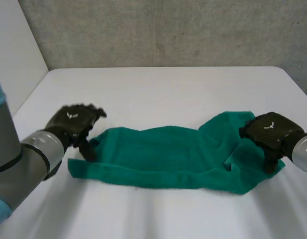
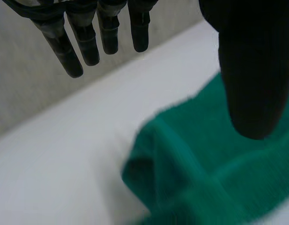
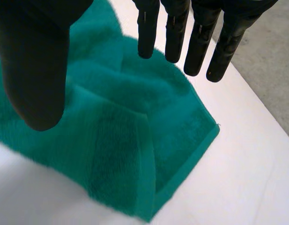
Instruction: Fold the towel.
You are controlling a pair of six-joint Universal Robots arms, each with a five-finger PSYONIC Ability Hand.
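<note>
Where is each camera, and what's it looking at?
Head view: behind and between the arms, looking down at the table and towel; shows both arms, left hand and right hand.
Left wrist view: on the left wrist, looking along the open left hand at the towel's end.
Right wrist view: on the right wrist, looking past straight fingers at the towel's corner.
All share the towel.

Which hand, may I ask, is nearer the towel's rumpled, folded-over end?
The right hand, above that end of the towel; the left hand is at the opposite end.
</note>
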